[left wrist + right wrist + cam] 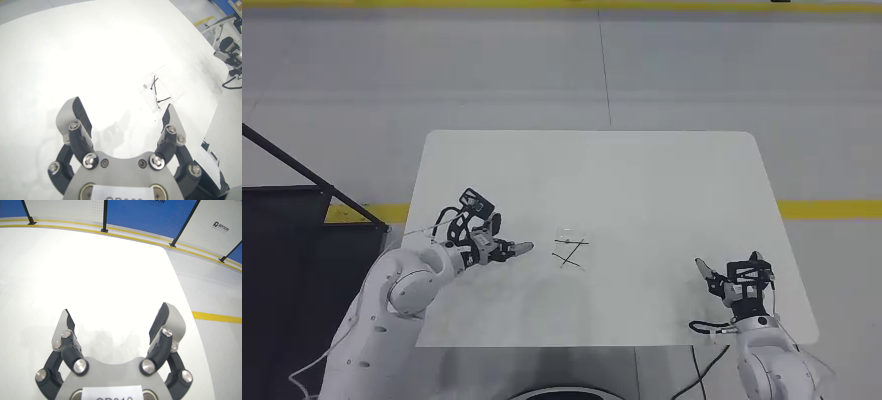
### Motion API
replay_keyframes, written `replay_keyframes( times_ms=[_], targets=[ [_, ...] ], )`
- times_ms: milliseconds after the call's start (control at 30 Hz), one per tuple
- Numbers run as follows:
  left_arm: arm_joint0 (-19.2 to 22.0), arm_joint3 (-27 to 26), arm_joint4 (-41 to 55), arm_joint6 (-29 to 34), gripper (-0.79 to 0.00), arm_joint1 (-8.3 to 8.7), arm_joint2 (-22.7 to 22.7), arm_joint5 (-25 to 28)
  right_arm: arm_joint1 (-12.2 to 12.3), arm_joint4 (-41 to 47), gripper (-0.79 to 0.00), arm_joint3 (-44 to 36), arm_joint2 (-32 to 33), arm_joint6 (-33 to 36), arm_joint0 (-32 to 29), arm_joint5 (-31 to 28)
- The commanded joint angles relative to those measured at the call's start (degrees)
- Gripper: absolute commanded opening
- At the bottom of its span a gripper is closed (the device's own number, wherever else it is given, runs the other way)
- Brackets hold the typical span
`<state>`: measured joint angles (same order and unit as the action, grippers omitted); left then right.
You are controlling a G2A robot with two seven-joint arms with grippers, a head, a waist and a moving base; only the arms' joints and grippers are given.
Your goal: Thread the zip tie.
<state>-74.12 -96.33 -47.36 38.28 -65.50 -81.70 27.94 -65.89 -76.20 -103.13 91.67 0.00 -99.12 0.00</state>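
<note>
Holding the right pincer [116, 309] spread apart and empty over the near right corner of the table [642, 180], well apart from the work. Probably parking it there until a second grip is called for. Holding the left pincer [122, 108] spread apart too, with nothing between its pads, low over the near left part of the table. Aiming it at the black zip ties [155, 89] just beyond its tips, near the table's middle, seemingly lining up a first pick. Leaving those ties crossing one another on a clear sheet [164, 75] — flat, untouched, none threaded as far as can be told. Likely needing a fine pinch on one thin strap before bringing any tail to a head.
</note>
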Motion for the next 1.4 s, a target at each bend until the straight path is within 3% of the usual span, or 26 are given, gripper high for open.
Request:
replay_keyframes(
  times_ms=[0, 167, 300, 500, 900, 1200, 1333, 1367],
  targets=[
    [-0.08, -0.04, -0.27, -0.39, 0.0, 0.0, -0.04, -0.01, 0.0, 0.0, 0.0, 0.0, 0.0, 0.0, 0.0, 0.0],
    [-0.28, 0.05, 0.16, -0.61, 0.0, -0.03, 0.07, -0.09, 0.0, 0.0, 0.0, 0.0, 0.0, 0.0, 0.0, 0.0],
    [-0.34, 0.79, 7.96, 1.39, 0.0, -0.17, 1.07, -1.13, 0.0, 0.0, 0.0, 0.0, 0.0, 0.0, 0.0, 0.0],
    [3.05, 2.1, 15.46, 6.3, 0.0, -0.5, 4.11, -5.07, 0.0, 0.0, 0.0, 0.0, 0.0, 0.0, 0.0, 0.0],
    [10.05, 9.94, 31.15, 15.25, 0.0, -1.34, 9.21, -13.38, 0.0, 0.0, 0.0, 0.0, 0.0, 0.0, 0.0, 0.0],
    [10.23, 10.13, 31.35, 15.41, 0.0, -1.34, 9.21, -13.63, 0.0, 0.0, 0.0, 0.0, 0.0, 0.0, 0.0, 0.0],
    [9.36, 9.75, 32.12, 12.54, 0.0, -1.42, 9.38, -15.03, 0.0, 0.0, 0.0, 0.0, 0.0, 0.0, 0.0, 0.0],
    [9.39, 9.88, 32.89, 12.03, -0.08, -1.49, 9.5, -16.03, 0.0, 0.0, 0.0, 0.0, 0.0, 0.0, 0.0, 0.0]
  ],
)
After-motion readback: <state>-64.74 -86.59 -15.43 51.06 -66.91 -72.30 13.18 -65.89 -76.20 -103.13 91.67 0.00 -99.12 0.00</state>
